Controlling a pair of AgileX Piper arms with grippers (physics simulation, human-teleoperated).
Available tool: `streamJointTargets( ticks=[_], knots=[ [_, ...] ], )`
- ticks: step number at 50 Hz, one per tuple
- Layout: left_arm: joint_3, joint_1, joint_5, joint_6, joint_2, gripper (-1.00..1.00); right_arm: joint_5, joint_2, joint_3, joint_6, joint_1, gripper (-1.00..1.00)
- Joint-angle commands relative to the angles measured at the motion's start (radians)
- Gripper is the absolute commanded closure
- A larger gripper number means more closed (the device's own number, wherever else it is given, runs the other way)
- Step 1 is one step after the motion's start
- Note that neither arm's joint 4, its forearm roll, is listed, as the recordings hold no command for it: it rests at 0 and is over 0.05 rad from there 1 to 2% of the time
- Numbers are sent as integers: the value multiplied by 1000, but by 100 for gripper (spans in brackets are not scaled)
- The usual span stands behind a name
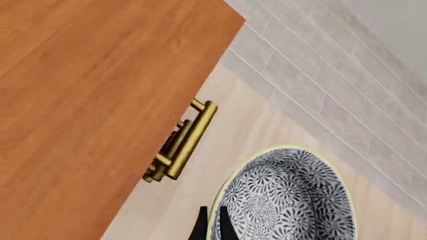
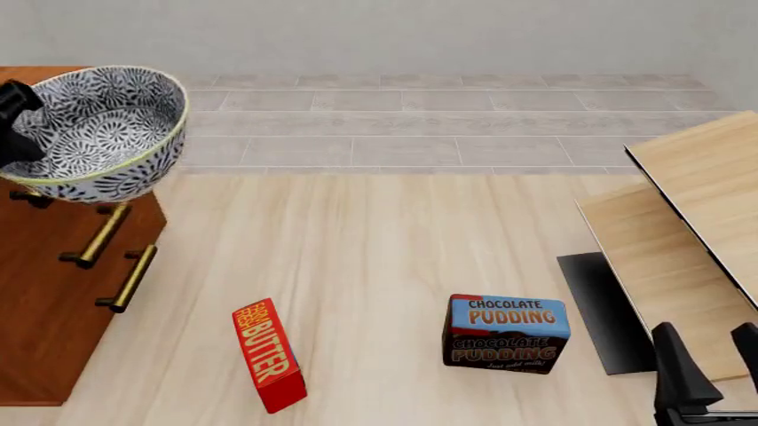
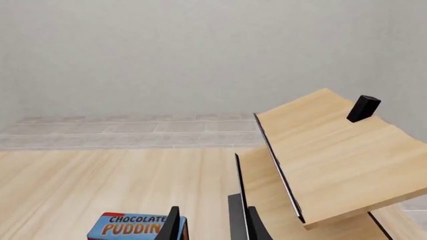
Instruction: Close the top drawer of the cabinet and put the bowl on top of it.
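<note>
The blue-grey and white patterned bowl [image 2: 106, 133] hangs tilted in the air at the far left, over the front top edge of the reddish-brown cabinet [image 2: 48, 302]. My left gripper [image 2: 12, 124] is shut on its rim. In the left wrist view the bowl [image 1: 287, 200] sits beside the cabinet top [image 1: 87, 100], with the rim pinched between the fingers [image 1: 200, 227]. The top drawer's brass handle [image 1: 193, 140] lines up with the handles below it, so its front looks flush. My right gripper [image 2: 711, 373] stands open at the near right, holding nothing.
A red butter box [image 2: 268, 355] lies on the pale floor surface near the cabinet. A chocolate pudding box [image 2: 507, 333] stands right of it, to the left of my right gripper [image 3: 213, 227]. A tilted light-wood shelf unit [image 2: 698, 204] fills the right side, with a dark base [image 2: 604, 311].
</note>
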Motion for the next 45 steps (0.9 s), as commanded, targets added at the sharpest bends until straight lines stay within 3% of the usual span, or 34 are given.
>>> streamJointTargets(
  ticks=[1,6,7,11,13,14,26,45],
  knots=[
    [-154,108,111,-15,8,100,-2,0,2,-2,-1,-100],
    [-227,148,150,-20,22,100,0,0,0,-3,0,-100],
    [-291,173,177,-24,37,100,-1,0,1,-3,1,-100],
    [-378,232,221,-50,71,100,0,0,0,-3,1,-100],
    [-398,218,222,-53,80,100,0,0,0,-3,1,-100],
    [-414,272,232,-49,88,100,1,0,-1,-2,1,-100],
    [-465,369,240,-112,151,100,3,0,-3,1,-2,-100],
    [-526,499,239,-154,268,100,1,0,-3,1,-8,-100]
  ],
)
